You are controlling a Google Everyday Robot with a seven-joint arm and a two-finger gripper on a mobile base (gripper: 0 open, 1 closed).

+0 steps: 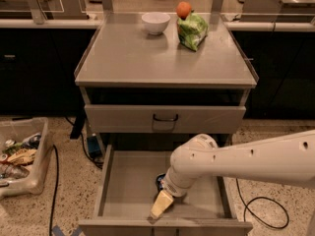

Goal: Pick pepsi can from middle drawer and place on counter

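Observation:
The middle drawer (125, 193) is pulled open at the bottom of the cabinet, showing its grey floor. The pepsi can (159, 181) lies on that floor near the middle. Only a small dark-blue edge of it shows beside my arm; the rest is hidden. My gripper (161, 204), cream-tipped on the white arm, reaches down into the drawer just in front of the can, near the drawer's front wall. The counter (147, 63) is the grey top of the cabinet above.
A white bowl (155, 22), an orange (183, 9) and a green bag (193, 30) sit at the back of the counter. A closed drawer front with a black handle (165, 118) is above the open drawer. A plastic bin (19, 156) of litter and cables (261, 205) lie on the floor.

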